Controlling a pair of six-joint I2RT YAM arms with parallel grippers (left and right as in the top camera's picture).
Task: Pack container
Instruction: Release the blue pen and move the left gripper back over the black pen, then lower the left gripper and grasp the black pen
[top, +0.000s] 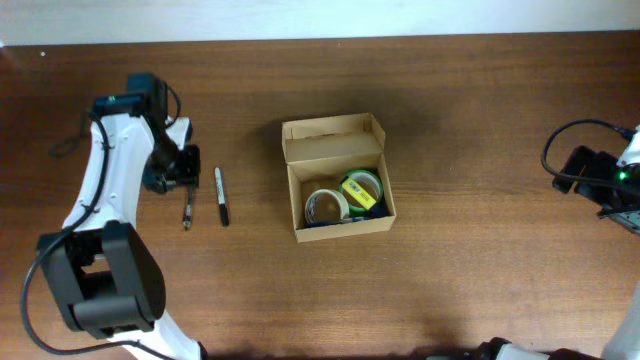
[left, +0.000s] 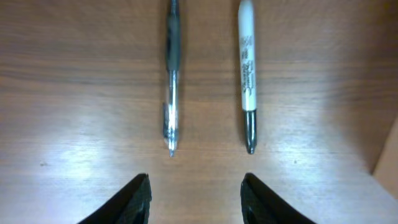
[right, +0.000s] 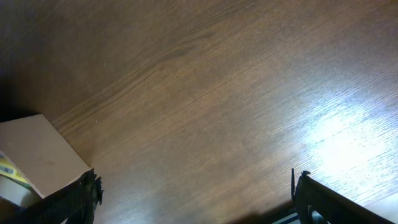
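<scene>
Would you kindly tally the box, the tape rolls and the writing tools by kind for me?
Tan cardboard box, flap lid open: 1
Tape rolls in it: 2 (whitish tape roll, yellow-green tape roll)
Writing tools: 2 (clear ballpoint pen, white marker with black cap)
Total: 5

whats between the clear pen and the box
Only the black marker, parallel to the pen; the rest up to the box is bare table, seen overhead.

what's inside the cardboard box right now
The open container holds a whitish tape roll beside a green-yellow roll. A dark item lies beneath, mostly covered by them, so it cannot be identified.
</scene>
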